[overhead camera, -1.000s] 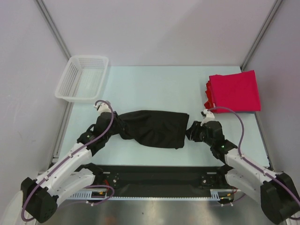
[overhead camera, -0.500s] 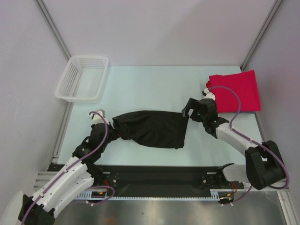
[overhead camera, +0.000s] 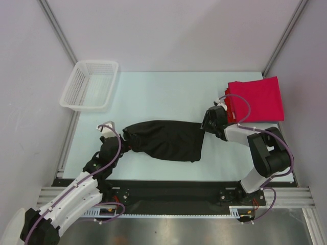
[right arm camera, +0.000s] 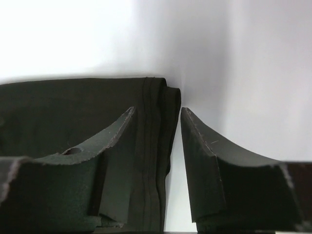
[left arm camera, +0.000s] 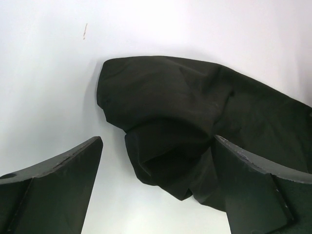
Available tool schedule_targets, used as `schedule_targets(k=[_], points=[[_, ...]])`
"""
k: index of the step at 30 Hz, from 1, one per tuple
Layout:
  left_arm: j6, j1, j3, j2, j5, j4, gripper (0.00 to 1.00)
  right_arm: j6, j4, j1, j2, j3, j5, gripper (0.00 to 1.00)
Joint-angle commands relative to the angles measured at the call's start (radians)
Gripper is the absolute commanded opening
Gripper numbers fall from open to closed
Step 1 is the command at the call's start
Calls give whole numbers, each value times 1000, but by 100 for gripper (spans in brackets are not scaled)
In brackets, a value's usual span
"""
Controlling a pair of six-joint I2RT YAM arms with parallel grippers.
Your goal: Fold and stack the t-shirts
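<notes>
While left end effector [left arm camera: 158,141] gapes empty, right end effector [right arm camera: 158,110], half-open, straddles the black t-shirt [overhead camera: 166,139] hem.

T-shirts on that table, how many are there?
2 clearly: a black shirt lying in the middle, and a red folded pile at the far right corner. That pile may hide more red shirts underneath.

The far middle of the worktop [overhead camera: 163,92] lay bare, an open lane between the white mesh basket [overhead camera: 89,84] at the far left corner and the red t-shirts [overhead camera: 255,99] stacked far right. The black t-shirt [overhead camera: 166,139] sprawled across the near middle; the left end effector [left arm camera: 158,140] stood just beside its left end and the right end effector [right arm camera: 158,109] at its right edge, near the red stack; a bare strip ran along its near side.
</notes>
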Motion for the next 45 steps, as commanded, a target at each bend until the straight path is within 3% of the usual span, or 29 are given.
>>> schedule_targets(k=[1,3,5,6,7,8,10,13,18,21,23,25,28,31,39,45], points=[[25,0,-9,-10,26,97,98,4,81,4,29,18,-3,45],[39,0,-3,-4,14,95,98,4,90,7,45,28,-10,45],[57,0,-1,-1,7,100,97,-1,95,8,70,41,-6,37],[65,0,-3,0,6,104,97,-7,93,10,78,60,-4,31],[71,0,-4,2,8,109,96,-16,75,11,88,74,2,17],[83,0,-7,3,8,110,96,-22,63,16,98,85,5,9],[91,2,-9,11,3,110,96,-51,53,33,93,99,-4,0],[100,0,-4,17,-3,112,95,-125,84,102,20,84,98,0],[108,0,-12,-9,-32,112,94,-427,165,428,-153,61,355,0],[104,0,-23,-38,-41,110,94,-503,397,522,-337,-109,413,0],[102,0,-30,-56,-44,112,94,-472,473,493,-458,-261,389,0],[102,0,-34,-64,-50,112,94,-331,506,372,-621,-330,413,0],[97,0,-43,-64,-50,110,95,-57,357,116,-734,-393,404,0],[102,0,-44,-33,-41,161,95,32,291,-11,-746,-409,315,0],[38,2,3,137,-47,189,98,-12,294,-10,-672,-369,215,0],[-34,2,155,367,-6,88,95,-23,302,-10,-694,-380,209,0]])
